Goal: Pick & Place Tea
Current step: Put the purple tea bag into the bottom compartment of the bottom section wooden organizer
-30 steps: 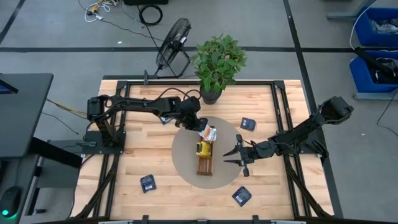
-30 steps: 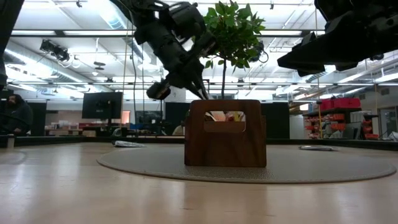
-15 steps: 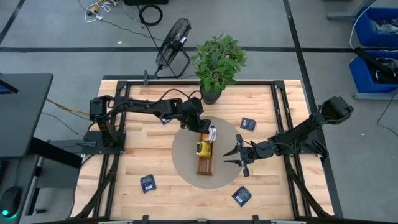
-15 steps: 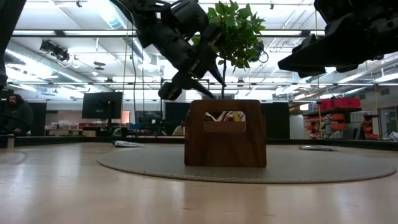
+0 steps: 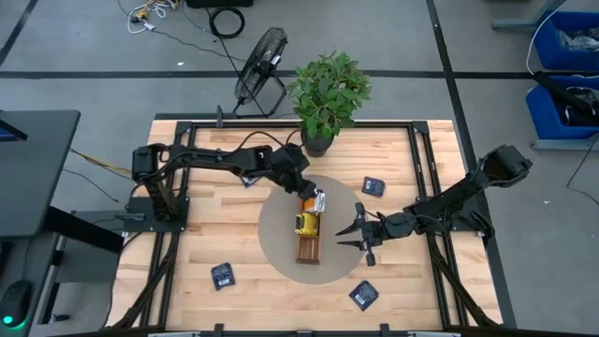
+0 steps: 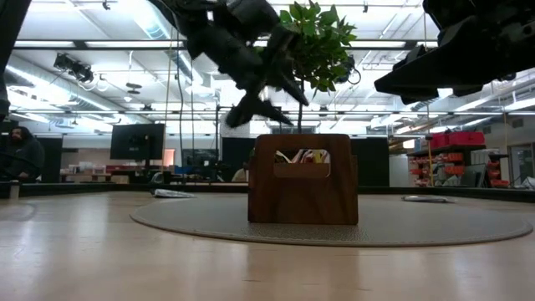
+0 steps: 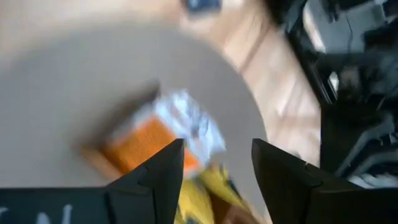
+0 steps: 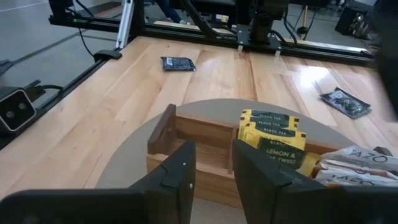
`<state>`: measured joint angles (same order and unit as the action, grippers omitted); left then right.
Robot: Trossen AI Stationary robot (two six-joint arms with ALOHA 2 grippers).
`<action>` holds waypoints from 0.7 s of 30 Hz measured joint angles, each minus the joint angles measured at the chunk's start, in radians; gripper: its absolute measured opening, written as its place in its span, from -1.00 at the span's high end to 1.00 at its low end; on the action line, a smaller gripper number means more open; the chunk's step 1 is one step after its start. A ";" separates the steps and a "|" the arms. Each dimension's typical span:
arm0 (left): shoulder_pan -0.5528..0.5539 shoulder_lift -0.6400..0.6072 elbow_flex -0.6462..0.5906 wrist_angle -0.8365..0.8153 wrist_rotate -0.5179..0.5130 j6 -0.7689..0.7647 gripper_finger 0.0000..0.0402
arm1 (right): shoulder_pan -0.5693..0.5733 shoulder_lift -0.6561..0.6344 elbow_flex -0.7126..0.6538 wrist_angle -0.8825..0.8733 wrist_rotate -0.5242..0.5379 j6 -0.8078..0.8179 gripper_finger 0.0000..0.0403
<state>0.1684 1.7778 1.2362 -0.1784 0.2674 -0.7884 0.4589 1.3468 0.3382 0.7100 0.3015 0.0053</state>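
A long brown wooden tray point(image 5: 307, 247) lies on a round grey mat point(image 5: 279, 234) at mid-table. Yellow tea sachets point(image 5: 305, 223) stand in its middle. An orange-and-silver tea sachet point(image 7: 149, 138) lies tilted at its far end. My left gripper point(image 5: 306, 193) hangs open just above that far end, its fingers point(image 7: 163, 169) apart with nothing between them. My right gripper point(image 5: 354, 234) waits open to the right of the tray, level with it and aimed at its side point(image 8: 186, 134). Navy tea sachets point(image 5: 373, 186) point(image 5: 223, 275) point(image 5: 364, 296) lie flat on the wood.
A potted plant point(image 5: 328, 94) stands at the table's far edge, just behind the left arm. A fan point(image 5: 260, 65) sits on the floor beyond it. Another navy sachet point(image 5: 248, 181) lies partly under the left arm. Black frame rails point(image 5: 426, 178) run along the table's sides.
My left gripper has opened over the tray's far end and let go of the orange-and-silver sachet, which now rests there. The wrist has rolled as the fingers spread. My right arm has kept still.
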 joint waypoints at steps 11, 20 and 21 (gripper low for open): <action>-0.171 -0.078 0.001 0.119 -0.390 0.353 0.20 | 0.019 0.000 0.000 0.077 -0.040 -0.009 0.44; -0.320 -0.078 0.000 0.187 -0.608 0.486 0.27 | 0.048 0.000 0.000 0.205 -0.041 -0.018 0.44; -0.337 -0.078 0.000 0.202 -0.628 0.504 0.27 | 0.052 0.000 0.000 0.217 -0.041 -0.019 0.44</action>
<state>-0.1683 1.6997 1.2362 0.0236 -0.3603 -0.2847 0.5106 1.3468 0.3382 0.9272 0.2608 -0.0137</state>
